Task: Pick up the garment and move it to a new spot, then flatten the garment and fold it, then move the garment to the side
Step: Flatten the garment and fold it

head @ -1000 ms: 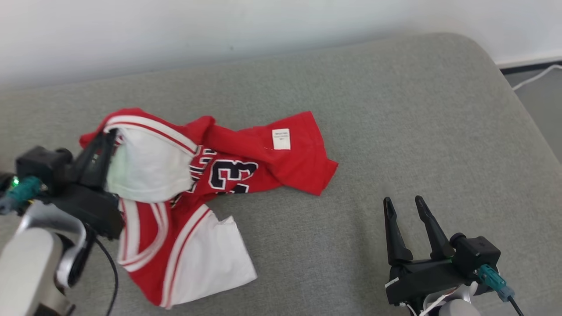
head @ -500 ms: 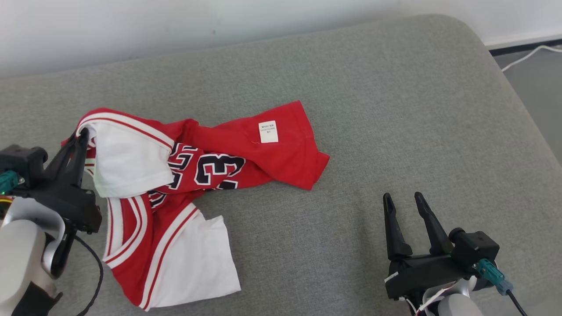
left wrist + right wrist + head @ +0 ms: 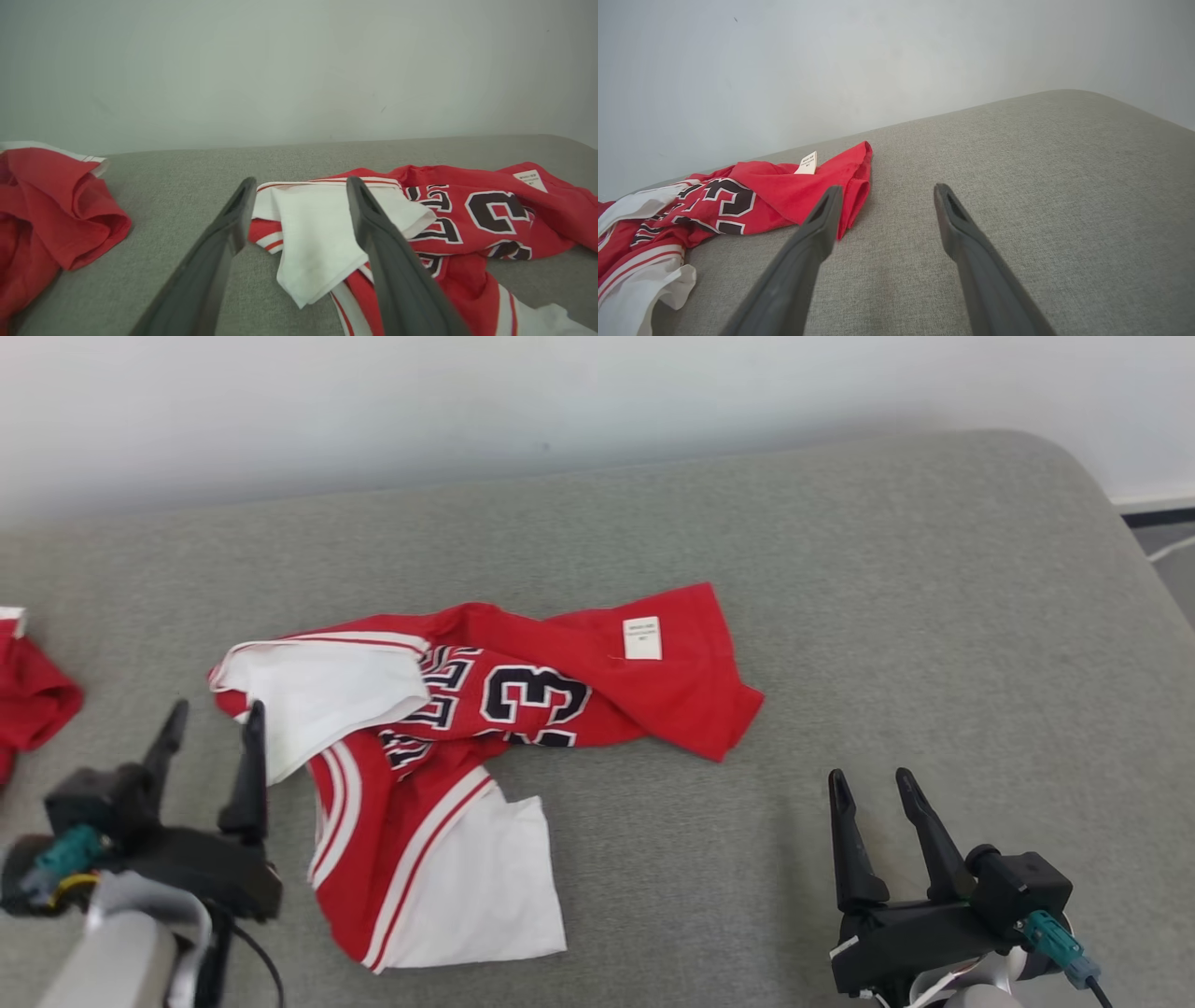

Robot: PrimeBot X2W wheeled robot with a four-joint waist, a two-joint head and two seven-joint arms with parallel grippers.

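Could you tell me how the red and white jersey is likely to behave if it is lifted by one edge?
The jersey will probably hang limp: it lies crumpled in soft folds. It looks thin and likely light, since its white panel drapes flat. It may drag rather than slide on the woven grey cushion.

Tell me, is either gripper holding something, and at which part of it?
Nothing is held. The left gripper stands open beside the white sleeve of the jersey, and the right gripper stands open above the grey cushion.
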